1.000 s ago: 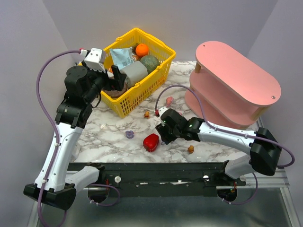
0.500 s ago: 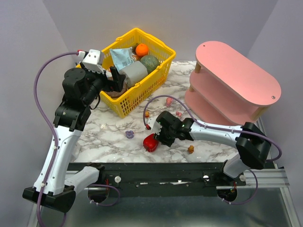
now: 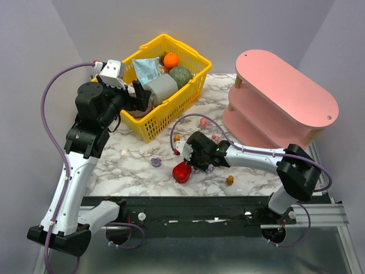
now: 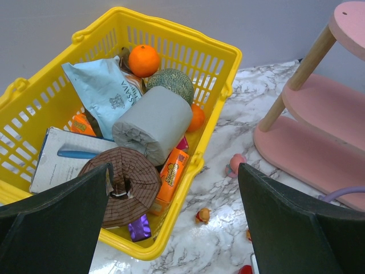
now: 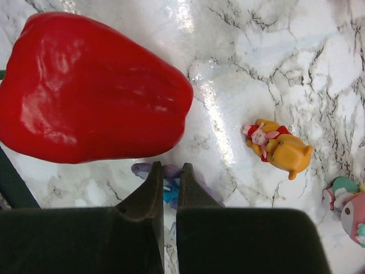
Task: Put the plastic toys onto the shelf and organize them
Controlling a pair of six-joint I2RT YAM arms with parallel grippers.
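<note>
A white marble-patterned table [image 3: 137, 157] with grey veins filled the middle of the overhead view. Plain lilac-grey walls enclosed it: a back wall [image 3: 217, 23] at 12 o'clock, side walls at 9 o'clock [image 3: 28, 68] and 3 o'clock [image 3: 342, 51]. At 6 o'clock a black bar [image 3: 188, 205] ran along the table's edge on an aluminium rail [image 3: 336, 214], with a dull grey metal surface [image 3: 194, 257] beyond. Even, soft light left a bright glare streak [image 5: 217, 120] on the glossy tabletop.

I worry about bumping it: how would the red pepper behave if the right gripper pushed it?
The red pepper looks glossy and rounded, so it would probably slide or roll on the marble table. Its uniform shine suggests hard, light plastic. It lies beside the right gripper, so a small nudge may shift it.
</note>
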